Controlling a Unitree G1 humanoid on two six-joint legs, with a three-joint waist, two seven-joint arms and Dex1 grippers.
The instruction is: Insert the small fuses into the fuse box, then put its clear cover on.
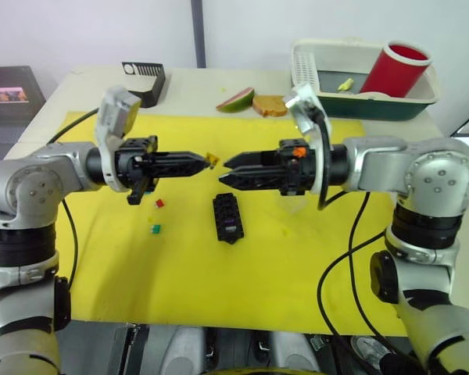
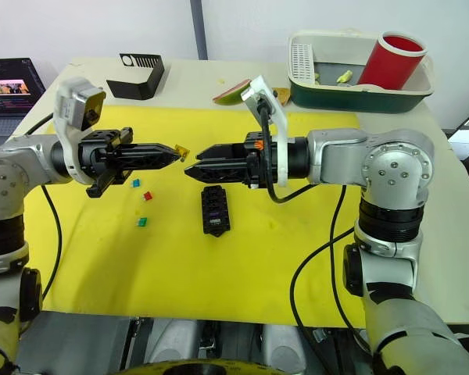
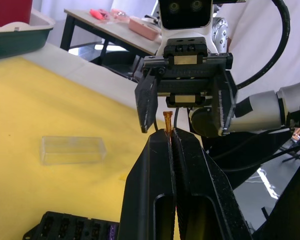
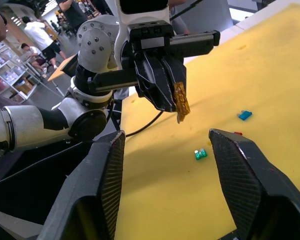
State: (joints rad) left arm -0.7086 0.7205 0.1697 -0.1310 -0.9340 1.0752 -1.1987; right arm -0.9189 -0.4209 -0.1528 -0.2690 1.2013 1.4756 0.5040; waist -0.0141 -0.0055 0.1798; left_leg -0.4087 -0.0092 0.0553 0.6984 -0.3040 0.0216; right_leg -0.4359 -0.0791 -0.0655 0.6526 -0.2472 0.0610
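My left gripper [image 1: 205, 162] is shut on an amber fuse [image 1: 212, 160] that sticks out past its tips, held above the yellow mat. My right gripper [image 1: 223, 172] faces it tip to tip, open, with the fuse just short of its jaws. The right wrist view shows the amber fuse [image 4: 180, 101] hanging from the left fingers. Below the grippers the black fuse box [image 1: 228, 217] lies on the mat with a purple fuse [image 1: 231, 229] in it. Loose red [image 1: 159, 203], green [image 1: 155, 229] and blue [image 2: 136, 183] fuses lie to its left. The clear cover [image 3: 72, 149] rests flat on the mat.
The yellow mat [image 1: 180, 281] covers most of the table. At the back stand a black slotted holder [image 1: 146, 78], a mango slice [image 1: 236, 99], a bread piece [image 1: 270, 105], and a green-and-white bin [image 1: 375, 101] holding a red cup [image 1: 395, 69].
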